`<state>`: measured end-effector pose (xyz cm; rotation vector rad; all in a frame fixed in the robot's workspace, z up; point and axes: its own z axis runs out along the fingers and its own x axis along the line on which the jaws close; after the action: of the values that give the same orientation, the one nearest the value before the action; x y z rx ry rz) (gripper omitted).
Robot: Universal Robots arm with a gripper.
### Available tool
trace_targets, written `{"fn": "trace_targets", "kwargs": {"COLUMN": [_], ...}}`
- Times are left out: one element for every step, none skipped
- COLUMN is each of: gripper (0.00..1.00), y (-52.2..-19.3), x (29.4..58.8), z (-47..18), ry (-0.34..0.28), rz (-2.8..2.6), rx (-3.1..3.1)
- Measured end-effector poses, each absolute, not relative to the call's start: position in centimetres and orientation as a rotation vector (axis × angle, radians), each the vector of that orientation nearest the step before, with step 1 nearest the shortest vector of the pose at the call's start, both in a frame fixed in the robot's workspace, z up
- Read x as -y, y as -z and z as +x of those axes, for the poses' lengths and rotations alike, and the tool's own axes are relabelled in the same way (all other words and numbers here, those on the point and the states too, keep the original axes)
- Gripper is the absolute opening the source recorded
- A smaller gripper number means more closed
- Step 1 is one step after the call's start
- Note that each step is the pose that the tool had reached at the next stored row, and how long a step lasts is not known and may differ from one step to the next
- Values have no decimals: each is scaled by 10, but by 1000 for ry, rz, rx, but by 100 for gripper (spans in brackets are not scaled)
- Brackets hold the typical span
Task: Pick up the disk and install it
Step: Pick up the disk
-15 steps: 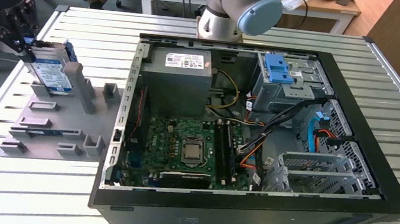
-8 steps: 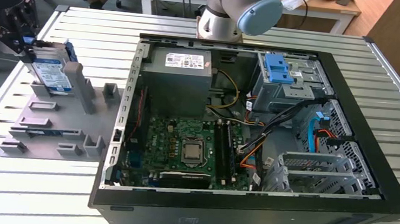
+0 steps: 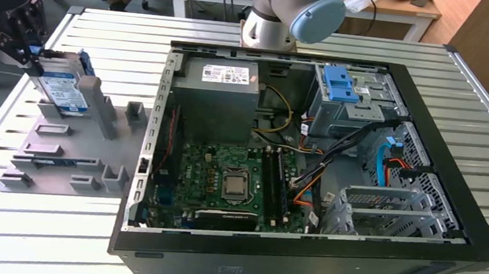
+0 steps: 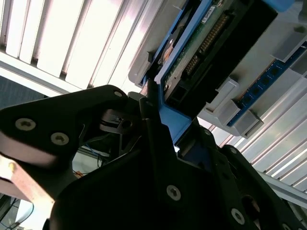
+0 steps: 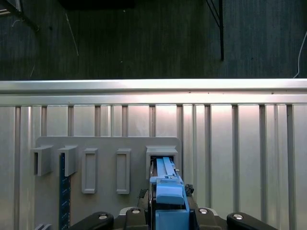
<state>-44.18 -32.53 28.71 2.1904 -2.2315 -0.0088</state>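
Note:
The disk is a silver drive with a white-and-blue label and a blue carrier frame. It stands tilted on edge at the back of the grey fixture plate, on the exterior view's left. My gripper is shut on its upper end. In the second wrist view my gripper has black fingers clamping the blue frame, and the disk's circuit-board side shows beyond them. In the first wrist view the disk's blue edge runs from my gripper to a grey slot. Whether it still sits in the slot I cannot tell.
The open computer case lies beside the fixture, holding a motherboard, a grey power-supply box, a light-blue latch piece and a metal drive cage. The arm's base stands behind it. The slatted table's edge is close.

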Motion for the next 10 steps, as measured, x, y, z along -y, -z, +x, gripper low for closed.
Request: {"fn": "trace_targets", "kwargs": {"gripper": [36, 36, 36, 36, 36, 36, 36, 36, 36, 36], "y": [-287, -287, -287, -287, -287, -287, -287, -287, -287, -287], "x": [325, 325, 325, 325, 325, 325, 325, 325, 325, 325], "z": [-442, -442, -442, -442, -442, -442, -442, -442, -442, -442], "ry": [9, 9, 9, 9, 9, 9, 9, 9, 9, 9], "rz": [2191, 2191, 2191, 2191, 2191, 2191, 2191, 2191, 2191, 2192], "rx": [2231, 2231, 2231, 2231, 2231, 2231, 2231, 2231, 2231, 2231]}}
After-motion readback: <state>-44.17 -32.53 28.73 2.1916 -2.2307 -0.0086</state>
